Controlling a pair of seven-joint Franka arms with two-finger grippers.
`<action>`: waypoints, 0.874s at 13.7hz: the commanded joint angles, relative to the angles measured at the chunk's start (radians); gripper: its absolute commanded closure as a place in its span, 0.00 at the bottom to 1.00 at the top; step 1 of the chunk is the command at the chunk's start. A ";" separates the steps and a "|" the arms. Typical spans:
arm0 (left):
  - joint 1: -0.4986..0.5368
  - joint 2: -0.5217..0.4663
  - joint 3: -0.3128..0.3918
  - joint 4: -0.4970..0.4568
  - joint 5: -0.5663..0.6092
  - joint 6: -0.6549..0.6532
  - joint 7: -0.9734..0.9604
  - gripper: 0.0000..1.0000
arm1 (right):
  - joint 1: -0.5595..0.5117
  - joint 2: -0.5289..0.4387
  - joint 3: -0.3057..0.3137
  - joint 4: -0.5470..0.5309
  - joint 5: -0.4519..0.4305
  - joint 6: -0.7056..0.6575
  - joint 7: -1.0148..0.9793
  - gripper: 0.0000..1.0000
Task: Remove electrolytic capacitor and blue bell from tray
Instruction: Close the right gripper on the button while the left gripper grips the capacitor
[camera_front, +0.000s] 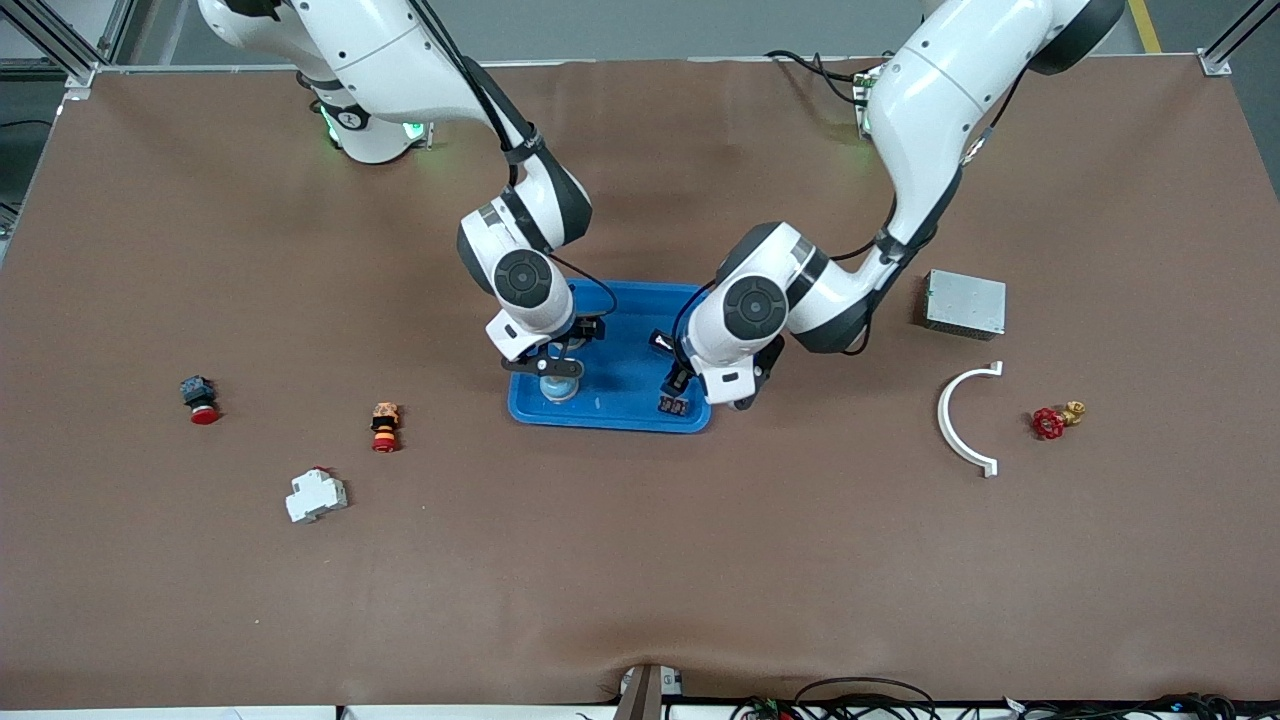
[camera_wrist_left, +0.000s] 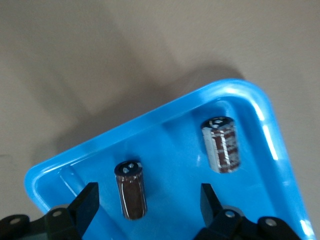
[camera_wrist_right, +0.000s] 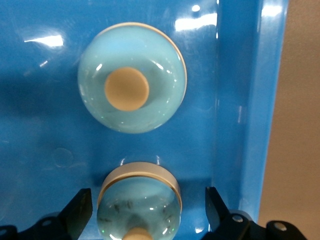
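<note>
Inside the blue tray (camera_front: 625, 345) at the middle of the table lie the task's things. Two capacitors are at the tray's corner toward the left arm's end: in the left wrist view one capacitor (camera_wrist_left: 131, 189) lies on its side between the fingers (camera_wrist_left: 88, 205) of the left gripper (camera_wrist_left: 149, 206), and a second capacitor (camera_wrist_left: 221, 144) lies just beside it, closer to the tray's rim. Both are dark brown cylinders with shiny sleeves and black tops. The jaws stand wide apart on both sides of the first capacitor and do not touch it. No writing on the sleeves can be read.

Two bells are in the part of the tray toward the right arm's end. In the right wrist view one bell (camera_wrist_right: 139, 202) sits between the fingers (camera_wrist_right: 80, 209) of the right gripper (camera_wrist_right: 148, 210), and the other bell (camera_wrist_right: 132, 99) lies near it. Each is a pale blue-green dome with a beige button on top. These jaws are also wide apart, with gaps to the bell on each side.

Around the tray, on the brown table (camera_front: 640, 560), are a red push button (camera_front: 199, 399), an orange switch (camera_front: 385, 426), a white breaker (camera_front: 316, 495), a grey metal box (camera_front: 964, 304), a white curved bracket (camera_front: 964, 418) and a red valve (camera_front: 1056, 419).
</note>
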 joint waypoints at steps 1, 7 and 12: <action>-0.072 0.021 0.058 0.014 0.024 0.007 -0.032 0.19 | 0.010 -0.002 -0.002 -0.006 -0.011 0.001 0.009 0.00; -0.089 0.049 0.068 0.017 0.024 0.009 -0.054 0.78 | 0.009 0.003 -0.002 -0.005 -0.011 0.000 0.000 0.58; -0.099 0.030 0.074 0.018 0.026 0.006 -0.052 1.00 | 0.010 -0.012 0.001 0.006 -0.011 -0.037 0.005 0.83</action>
